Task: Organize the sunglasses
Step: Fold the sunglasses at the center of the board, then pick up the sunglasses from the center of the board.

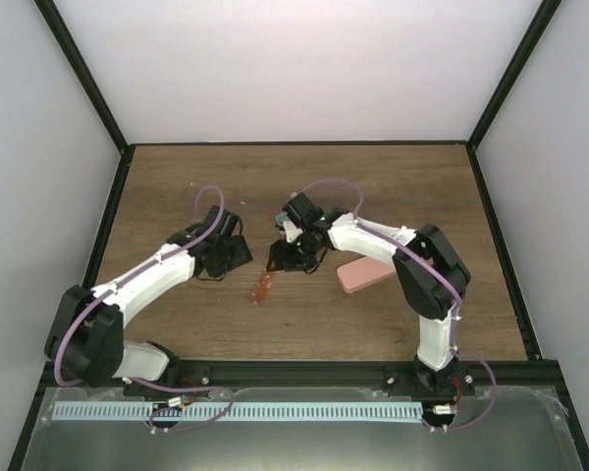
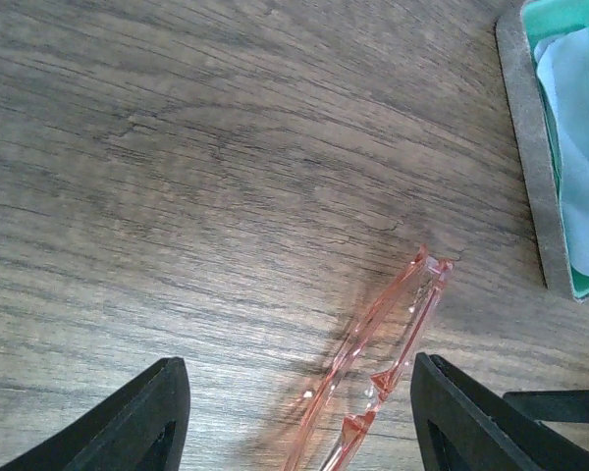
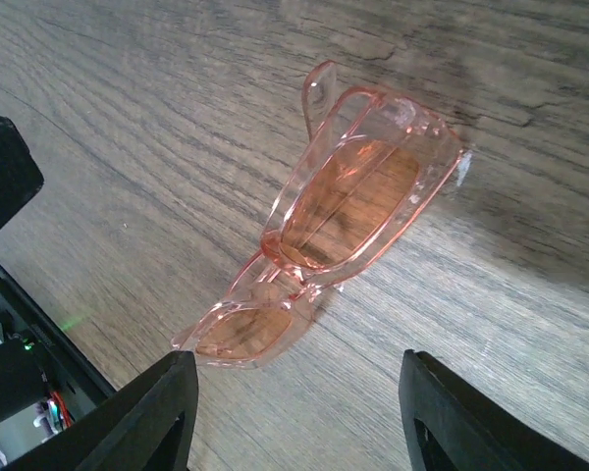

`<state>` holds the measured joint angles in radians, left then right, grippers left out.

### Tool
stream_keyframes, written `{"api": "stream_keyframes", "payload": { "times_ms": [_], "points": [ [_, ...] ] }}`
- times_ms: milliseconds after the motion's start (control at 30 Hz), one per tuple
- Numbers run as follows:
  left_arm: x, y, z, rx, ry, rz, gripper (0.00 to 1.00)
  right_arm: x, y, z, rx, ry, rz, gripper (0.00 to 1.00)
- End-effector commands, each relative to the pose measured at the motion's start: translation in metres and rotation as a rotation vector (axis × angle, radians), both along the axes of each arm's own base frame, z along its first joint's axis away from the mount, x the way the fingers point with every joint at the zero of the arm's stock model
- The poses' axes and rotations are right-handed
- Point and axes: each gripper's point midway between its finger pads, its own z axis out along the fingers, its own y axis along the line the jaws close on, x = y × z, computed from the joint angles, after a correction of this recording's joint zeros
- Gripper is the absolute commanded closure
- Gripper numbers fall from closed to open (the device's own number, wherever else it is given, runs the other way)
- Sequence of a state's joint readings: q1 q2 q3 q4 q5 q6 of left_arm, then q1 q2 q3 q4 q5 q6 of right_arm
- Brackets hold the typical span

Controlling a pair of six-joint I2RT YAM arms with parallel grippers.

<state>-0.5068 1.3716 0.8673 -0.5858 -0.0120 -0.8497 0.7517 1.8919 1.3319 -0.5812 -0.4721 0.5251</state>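
While both arms bend inward over the table's (image 1: pixel 177 186) middle, the left gripper (image 1: pixel 226 253) hangs with fingers apart. One pair of sunglasses (image 1: pixel 262 287) lies there between the grippers. The right gripper (image 1: pixel 293 253) is spread too, with one pink case (image 1: pixel 363 273) just right of it.

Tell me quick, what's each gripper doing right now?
Left gripper: open, holding nothing; the sunglasses lie on the table between its fingers.
Right gripper: open, holding nothing, just above the same sunglasses.

translucent pink-framed sunglasses (image 3: pixel 346 221) with orange-tinted lenses, folded, on the wooden table (image 3: pixel 128 147) near its middle
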Motion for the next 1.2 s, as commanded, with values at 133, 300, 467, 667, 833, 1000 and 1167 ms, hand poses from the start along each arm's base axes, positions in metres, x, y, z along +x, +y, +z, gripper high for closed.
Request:
{"api": "stream_keyframes", "payload": {
  "times_ms": [133,300,467,667,833,1000,1167],
  "points": [
    [0.005,0.0,0.013,0.017,-0.045,-0.06,0.36,-0.014,0.017,-0.019,-0.004,0.072,0.031,0.42],
    [0.001,0.001,0.003,0.018,-0.021,-0.062,0.36,-0.015,0.022,-0.033,-0.03,0.088,0.04,0.42],
    [-0.006,0.002,-0.007,0.01,-0.001,-0.063,0.36,-0.01,0.026,-0.037,-0.036,0.09,0.043,0.44],
    [-0.019,0.009,-0.024,0.031,0.047,-0.061,0.47,0.002,0.02,-0.011,-0.044,0.001,0.006,0.52],
    [-0.035,0.003,-0.034,-0.025,0.082,-0.069,0.7,0.027,-0.005,0.013,-0.032,-0.051,-0.095,0.78],
    [-0.044,0.006,-0.036,-0.024,0.083,-0.08,0.76,0.049,-0.009,0.02,-0.054,-0.05,-0.123,0.78],
    [-0.051,0.015,-0.042,-0.001,0.099,-0.041,0.75,0.065,-0.003,0.003,-0.17,-0.038,-0.043,0.52]
  ]
}}
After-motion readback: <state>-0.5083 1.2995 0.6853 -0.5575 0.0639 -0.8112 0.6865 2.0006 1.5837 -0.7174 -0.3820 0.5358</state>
